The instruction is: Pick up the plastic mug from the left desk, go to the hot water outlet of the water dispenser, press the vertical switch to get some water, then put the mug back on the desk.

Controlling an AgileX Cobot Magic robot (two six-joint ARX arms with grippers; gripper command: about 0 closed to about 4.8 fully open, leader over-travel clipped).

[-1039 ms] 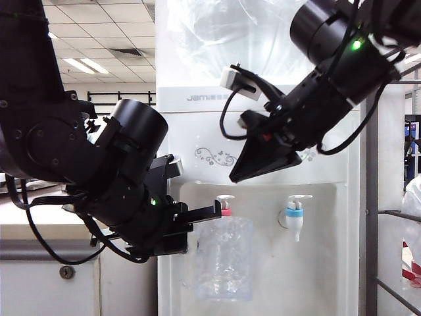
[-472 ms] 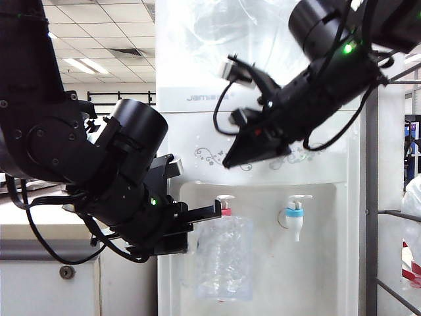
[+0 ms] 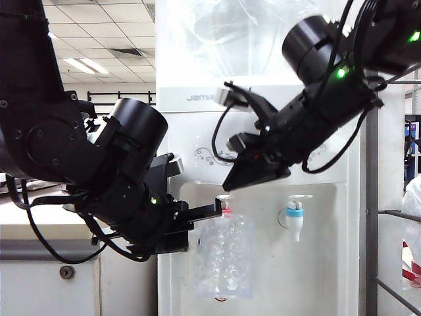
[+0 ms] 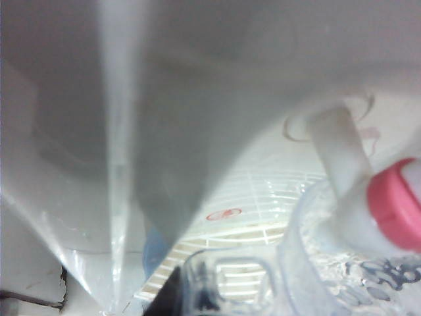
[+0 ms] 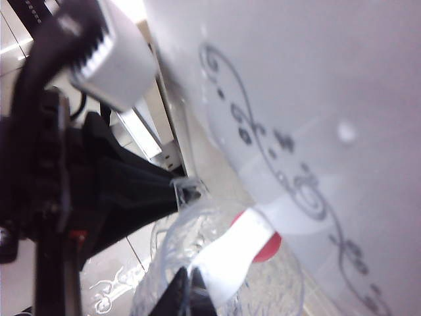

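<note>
Clamped on the handle of the clear dimpled plastic mug [image 3: 223,257], the left gripper [image 3: 209,212] holds it under the white red-collared hot water outlet [image 3: 225,209] of the tall white water dispenser [image 3: 263,276]. Jaws closed and empty, the right gripper [image 3: 231,185] hangs just above the small white vertical switch [image 3: 225,197].

Office-type room behind the machine. Suspended ceiling [image 3: 99,29] of square white tiles, a lit fluorescent panel [image 3: 87,65] set in it, plus a dark air vent [image 3: 130,51]. Far wall pale, with dark horizontal rails [image 3: 122,99] across it. On the right, a grey metal post [image 3: 371,210] runs top to bottom, thin bars branching off toward the edge. Red-and-white striped object [image 3: 412,263] low at the far right, too small to identify.
</note>
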